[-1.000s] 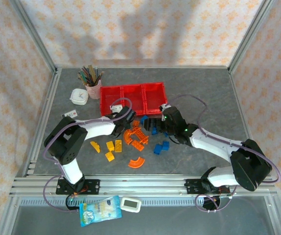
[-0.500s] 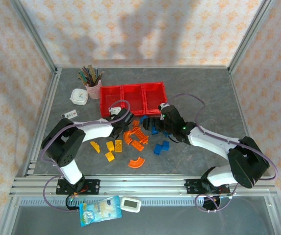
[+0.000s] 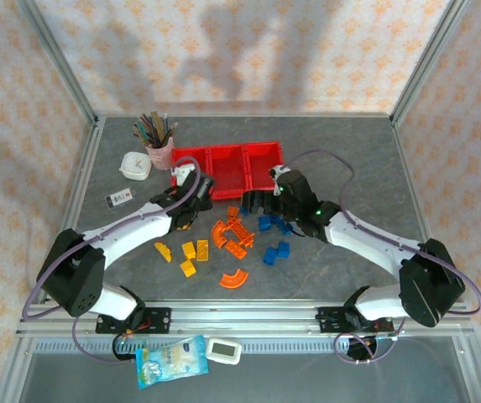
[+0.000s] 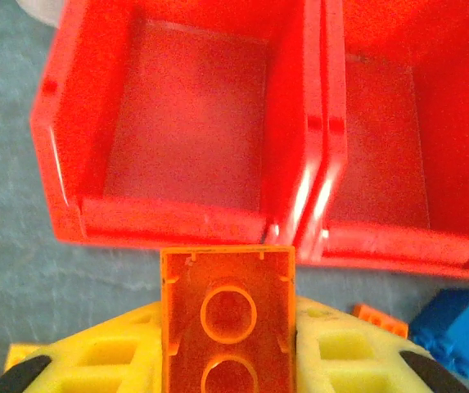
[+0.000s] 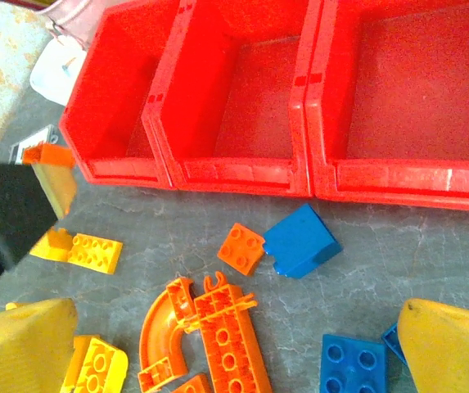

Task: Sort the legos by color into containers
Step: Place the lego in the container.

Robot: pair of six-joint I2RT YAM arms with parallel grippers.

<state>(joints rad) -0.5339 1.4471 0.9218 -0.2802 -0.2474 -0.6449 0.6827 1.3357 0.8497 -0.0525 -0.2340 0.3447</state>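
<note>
3 joined red bins show bare floors. The left gripper is clamped on an orange brick just before the leftmost bin's front wall. The right gripper gapes wide, holding nothing, above loose legos before the bins.

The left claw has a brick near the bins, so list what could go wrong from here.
1. The left claw, shut on an orange brick, seems to hold it short of the left bin's near wall; opening now could drop it on the table.
2. The brick lines up near where that bin meets the middle bin, so it might land in either.
3. The open right claw hangs close by; the two claws might bump.
</note>
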